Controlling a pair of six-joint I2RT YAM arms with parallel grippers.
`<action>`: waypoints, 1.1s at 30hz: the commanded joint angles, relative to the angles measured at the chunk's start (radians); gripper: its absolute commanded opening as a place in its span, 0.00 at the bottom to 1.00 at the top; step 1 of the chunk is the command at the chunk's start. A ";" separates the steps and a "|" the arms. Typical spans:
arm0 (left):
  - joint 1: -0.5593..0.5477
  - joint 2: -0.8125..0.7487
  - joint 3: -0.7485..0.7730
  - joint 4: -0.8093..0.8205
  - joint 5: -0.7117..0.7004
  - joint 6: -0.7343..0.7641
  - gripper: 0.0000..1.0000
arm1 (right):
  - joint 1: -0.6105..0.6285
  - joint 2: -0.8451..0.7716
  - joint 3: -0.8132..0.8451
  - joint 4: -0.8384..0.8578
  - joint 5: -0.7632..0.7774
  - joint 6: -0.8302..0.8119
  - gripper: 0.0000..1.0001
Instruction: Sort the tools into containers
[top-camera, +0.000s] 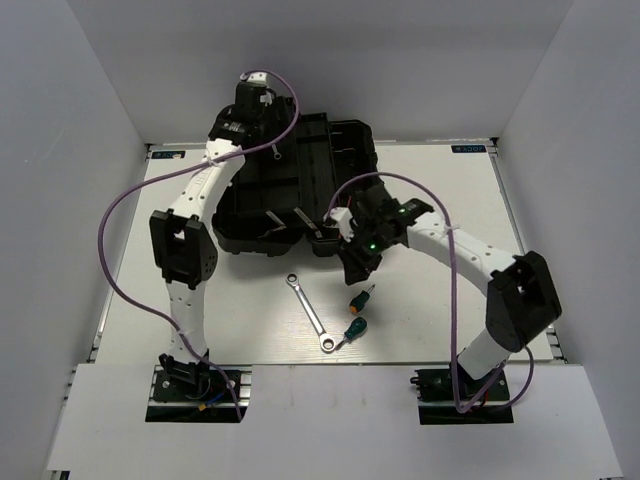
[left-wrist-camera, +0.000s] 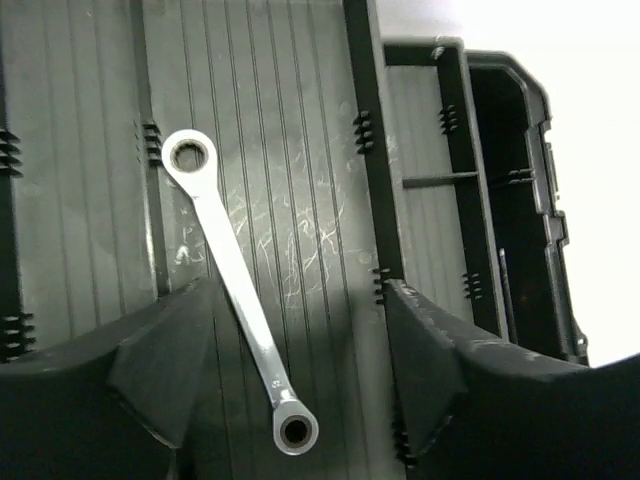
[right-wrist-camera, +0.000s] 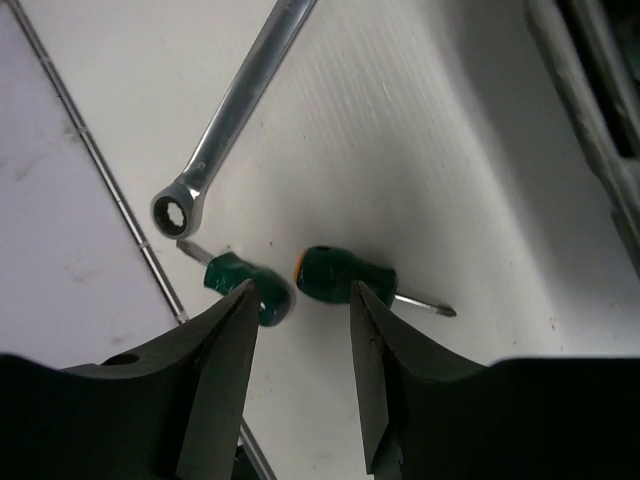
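Toward the near edge of the counter (top-camera: 250, 320), the longer wrench (top-camera: 310, 312) lay slantwise, its ring end almost touching one green-handled screwdriver (top-camera: 354, 328). The second screwdriver (top-camera: 361, 297) lay just beyond. The right fingers (right-wrist-camera: 302, 290) hung directly over that pair, half spread and pinching nothing, clear of both handles. The second screwdriver's long axis ran in line with the gap from finger to finger rather than across it, so a clean pinch would probably need the wrist turned first. The right arm was plainly the nearer one for these tools. Farther back, over the open toolbox (top-camera: 345, 140), the left fingers (left-wrist-camera: 297, 290) stood spread wide to either side of the short wrench (left-wrist-camera: 240, 300). It lay free and slantwise on the ribbed floor of a long compartment, touched by neither finger.
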 joint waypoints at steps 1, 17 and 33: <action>0.015 -0.104 0.057 -0.004 0.025 0.012 0.81 | 0.074 0.030 0.039 0.086 0.125 0.049 0.48; -0.009 -1.104 -0.736 -0.142 0.030 0.032 0.88 | 0.433 0.230 -0.021 0.298 0.487 0.318 0.60; -0.009 -1.336 -0.882 -0.322 -0.001 -0.075 0.88 | 0.500 0.377 0.064 0.316 0.665 0.514 0.58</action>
